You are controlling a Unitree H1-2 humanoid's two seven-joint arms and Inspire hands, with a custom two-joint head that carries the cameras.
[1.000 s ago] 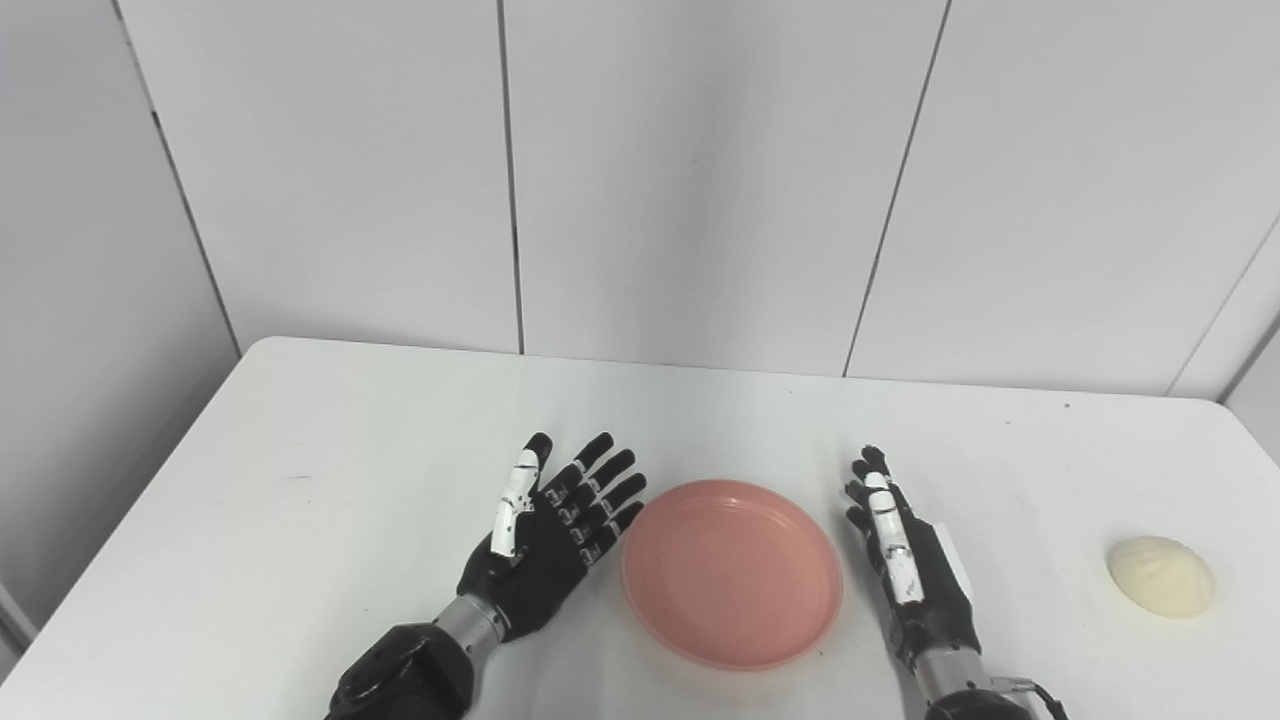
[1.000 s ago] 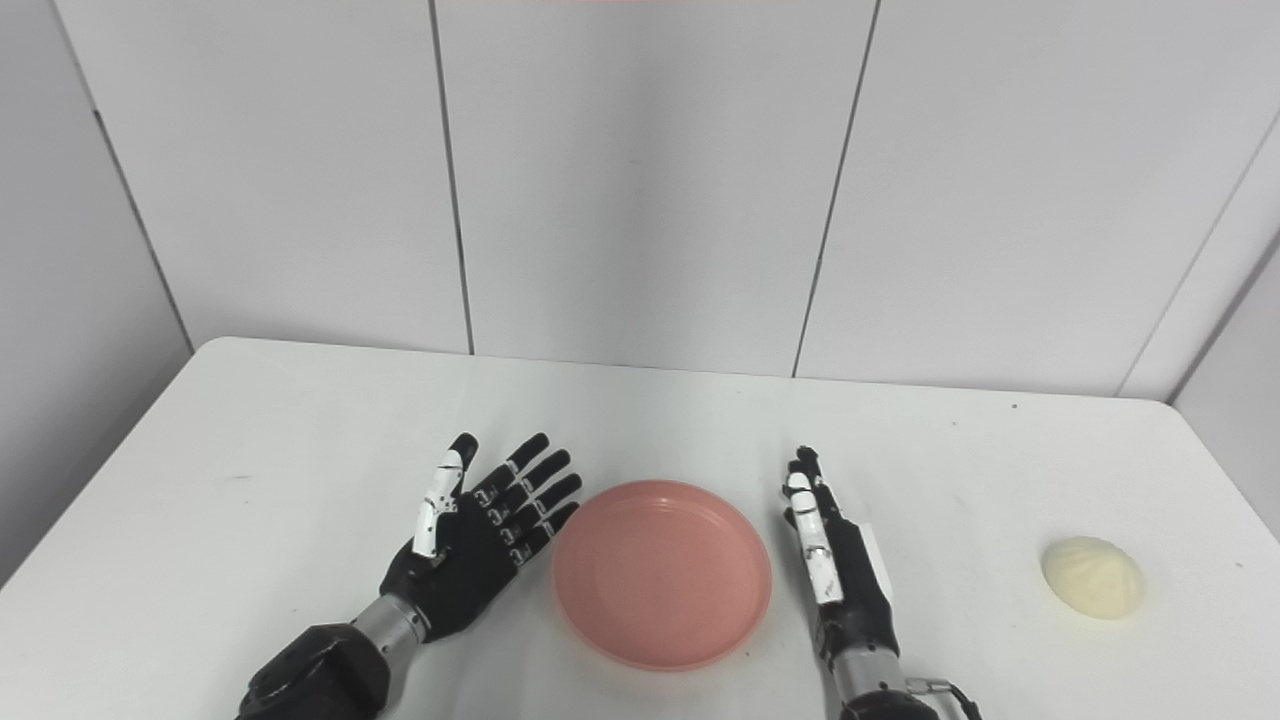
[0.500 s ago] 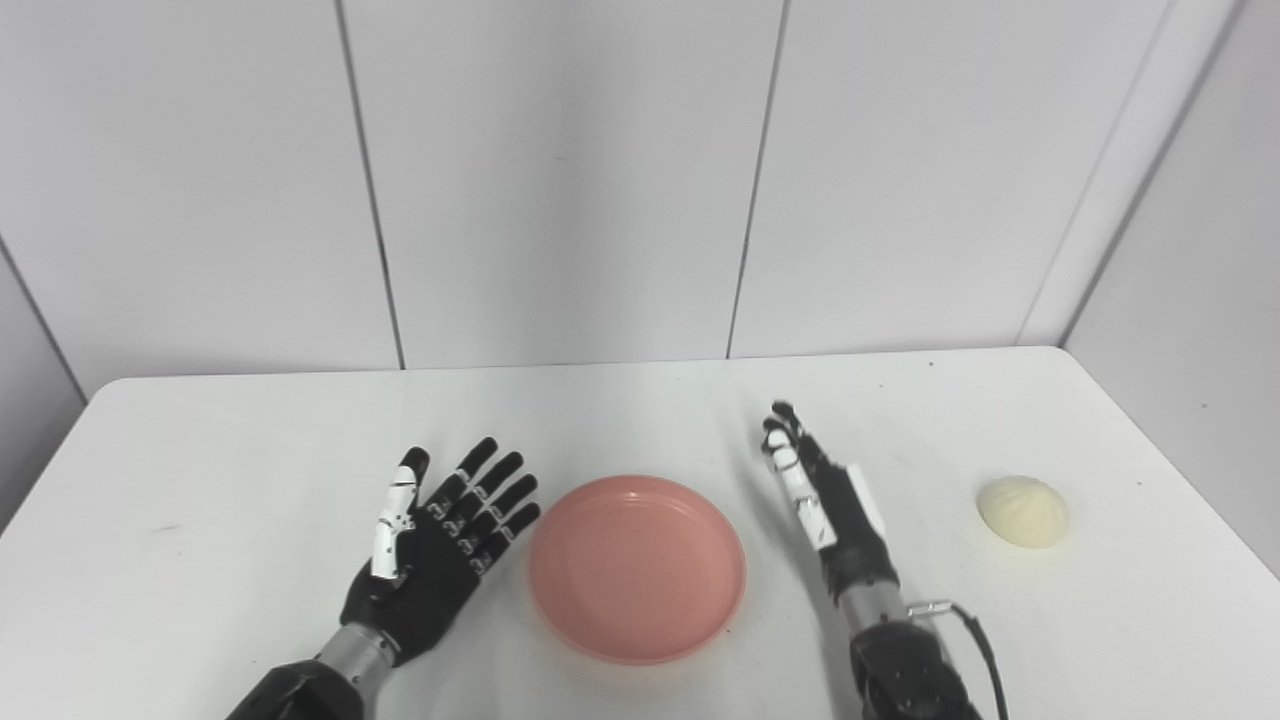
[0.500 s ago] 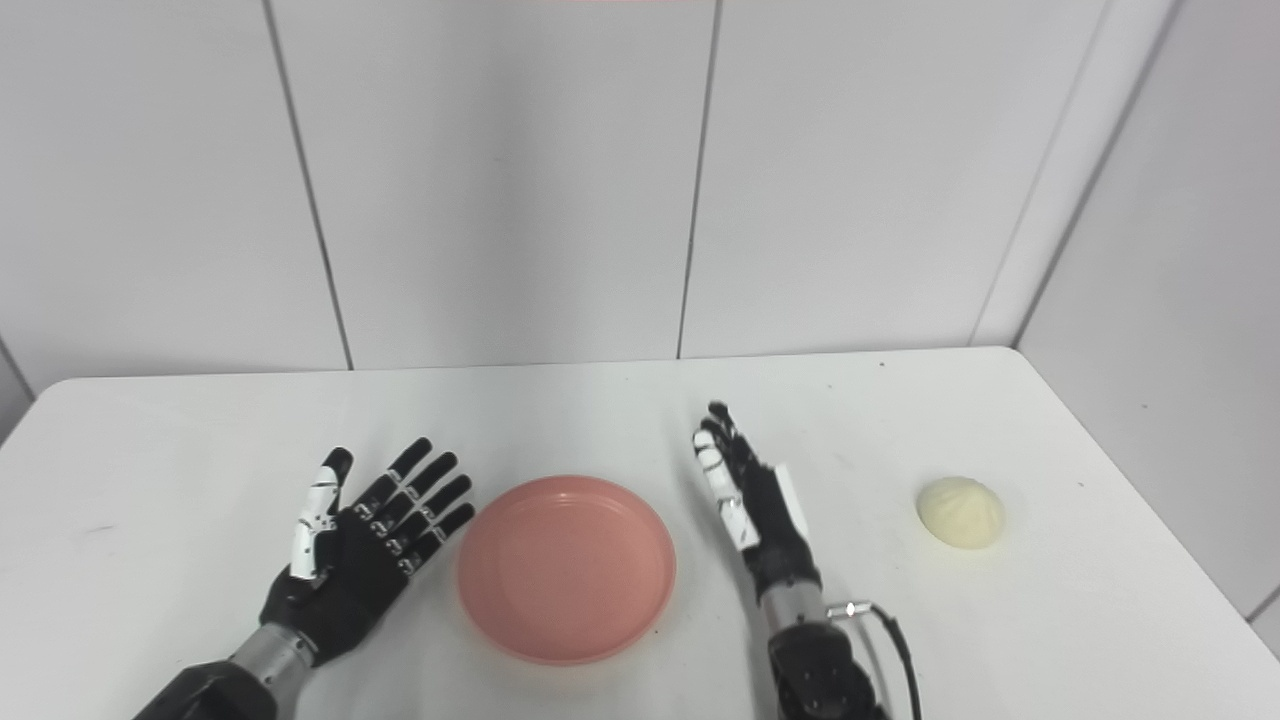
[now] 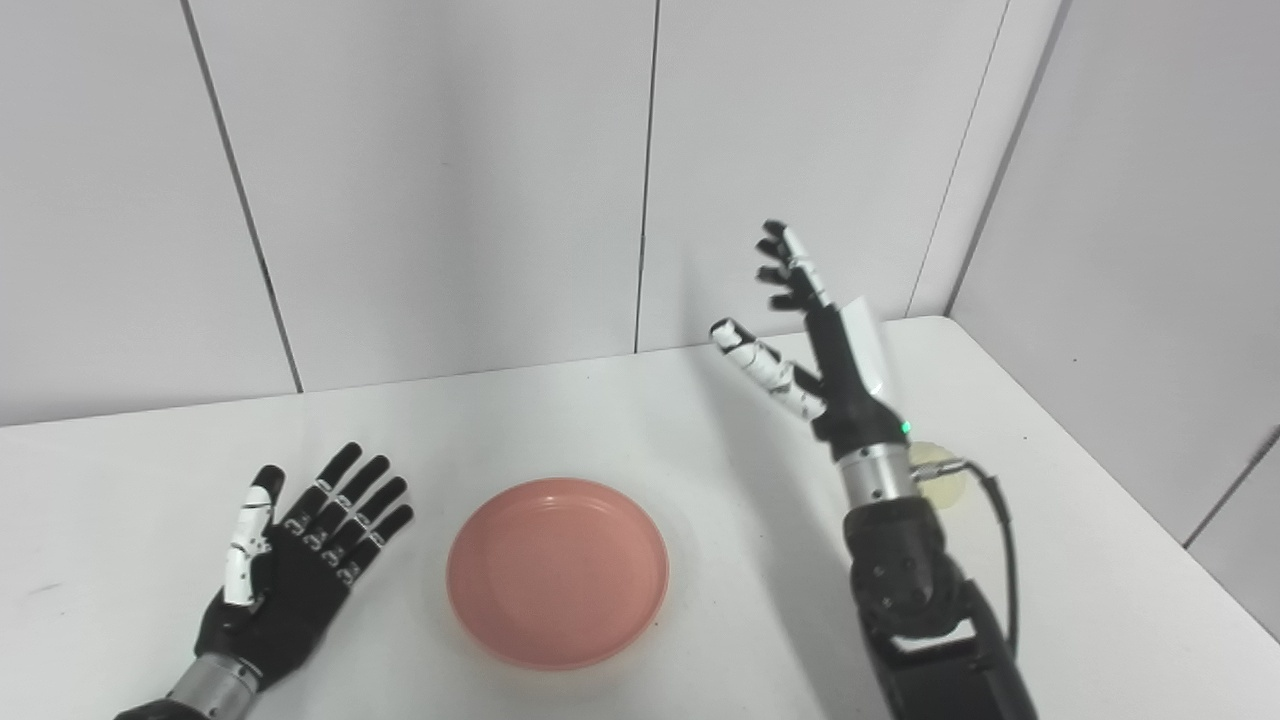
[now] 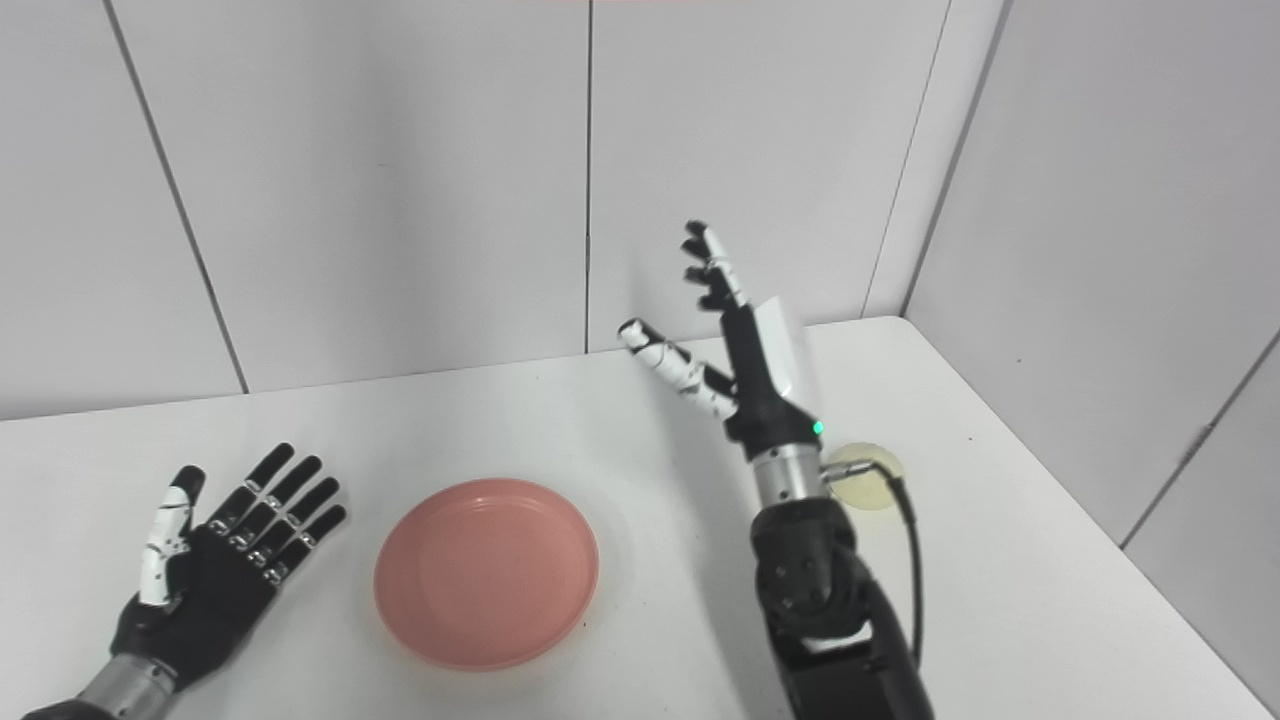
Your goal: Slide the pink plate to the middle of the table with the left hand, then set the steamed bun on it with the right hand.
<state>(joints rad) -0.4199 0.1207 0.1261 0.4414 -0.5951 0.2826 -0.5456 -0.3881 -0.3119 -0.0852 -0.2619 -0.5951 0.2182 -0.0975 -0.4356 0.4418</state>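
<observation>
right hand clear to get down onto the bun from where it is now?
Probably yes. The right hand is open and raised above the table, holding nothing. The steamed bun lies just beside its wrist, partly hidden by the forearm, with nothing on or against it. The pink plate sits well clear.

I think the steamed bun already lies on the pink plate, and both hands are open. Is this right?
Not quite. The steamed bun lies on the table beside the right wrist, apart from the pink plate, which is empty, as the right eye view shows. The left hand and right hand are open.
</observation>
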